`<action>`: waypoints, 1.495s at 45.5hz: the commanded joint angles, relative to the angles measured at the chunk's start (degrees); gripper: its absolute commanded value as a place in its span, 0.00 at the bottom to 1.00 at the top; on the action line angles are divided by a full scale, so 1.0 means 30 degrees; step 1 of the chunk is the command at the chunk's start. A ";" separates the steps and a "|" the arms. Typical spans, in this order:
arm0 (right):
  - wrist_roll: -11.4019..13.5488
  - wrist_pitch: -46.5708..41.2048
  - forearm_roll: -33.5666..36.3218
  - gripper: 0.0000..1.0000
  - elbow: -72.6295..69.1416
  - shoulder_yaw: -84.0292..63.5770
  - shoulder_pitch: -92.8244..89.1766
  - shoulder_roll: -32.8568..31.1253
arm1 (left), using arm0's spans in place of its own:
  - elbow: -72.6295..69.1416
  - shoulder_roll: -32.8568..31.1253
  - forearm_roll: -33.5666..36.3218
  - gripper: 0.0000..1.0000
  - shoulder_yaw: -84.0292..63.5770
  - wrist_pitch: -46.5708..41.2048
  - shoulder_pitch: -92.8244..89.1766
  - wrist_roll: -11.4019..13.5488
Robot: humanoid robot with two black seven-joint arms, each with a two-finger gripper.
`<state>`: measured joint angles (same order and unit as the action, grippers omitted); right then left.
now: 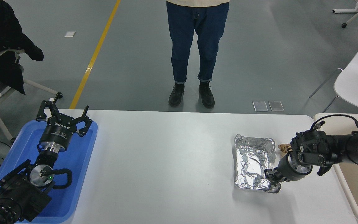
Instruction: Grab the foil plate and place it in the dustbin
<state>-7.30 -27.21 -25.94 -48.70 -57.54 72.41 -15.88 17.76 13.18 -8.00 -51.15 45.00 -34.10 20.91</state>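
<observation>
— Foil first: where do we see the foil plate (253,161)?

— We see it on the white table (166,161), toward the right end, lying flat with its open side up and its long side running away from us. Its near right corner looks crushed.

— And the right gripper (270,176)?

— We find it at that crushed corner, coming in low from the right. Its fingers are pressed together on the foil rim there, so we read it as pinching the foil plate (the fingertips themselves are partly lost against the crinkled foil).

— What sits near it?

— We spot a small crumpled brown paper ball (284,147) just beside the plate's far right edge, partly behind the arm. The dustbin (325,119) stands off the table's right end, beige, with the right arm reaching across its rim.

— The other arm?

— We see the left gripper (63,119) parked at the lower left over the blue tray (79,174), its fingers spread wide and holding nothing. A person (194,46) in blue jeans and black shoes stands beyond the table's far edge
</observation>
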 commanded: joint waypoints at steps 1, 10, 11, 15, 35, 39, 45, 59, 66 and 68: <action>-0.0058 -0.1916 0.0180 0.00 -0.3067 -0.0040 0.2957 -0.1239 | 0.0000 0.0001 0.0002 1.00 0.0000 0.0000 0.0000 0.0002; -0.0058 -0.3439 0.0151 0.00 -0.7287 -0.0245 0.7352 -0.2967 | 0.0000 -0.0028 0.0002 1.00 0.0000 0.0000 -0.0029 0.0002; -0.0058 -0.3615 0.0151 0.00 -0.7668 -0.0303 0.7820 -0.3114 | 0.0000 -0.0028 0.0002 1.00 0.0000 0.0000 -0.0029 0.0002; -0.0058 -0.4960 0.0151 0.00 -0.8608 -0.0362 0.9579 -0.3612 | 0.0000 0.0001 0.0002 1.00 0.0000 0.0000 -0.0029 0.0002; -0.0088 -0.5931 0.2260 0.00 -0.8726 -0.2908 1.7431 -0.4551 | 0.0000 0.0001 0.0002 1.00 0.0000 0.0000 -0.0029 0.0002; -0.0088 -0.5931 0.2319 0.00 -0.8785 -0.3642 1.8311 -0.4551 | 0.0000 0.0001 0.0002 1.00 0.0000 0.0000 -0.0029 0.0002; -0.0088 -0.5931 0.2319 0.00 -0.8756 -0.4287 1.9278 -0.4580 | 0.0000 0.0001 0.0002 1.00 0.0000 0.0000 -0.0029 0.0002; -0.0059 -0.5931 0.2378 0.00 -0.8785 -0.5372 2.0276 -0.4639 | 0.0000 0.0001 0.0002 1.00 0.0000 0.0000 -0.0029 0.0002; -0.0058 -0.5931 0.2378 0.00 -0.8697 -0.6454 2.0247 -0.4638 | 0.0000 0.0001 0.0002 1.00 0.0000 0.0000 0.0000 0.0002; -0.0058 -0.5931 0.2378 0.00 -0.8610 -0.6893 2.0218 -0.4755 | 0.0000 0.0001 0.0002 1.00 0.0000 0.0000 0.0000 0.0002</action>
<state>-7.55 -44.95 -18.99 -74.97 -73.33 132.03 -29.69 17.75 13.17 -8.00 -51.15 45.00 -34.19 20.92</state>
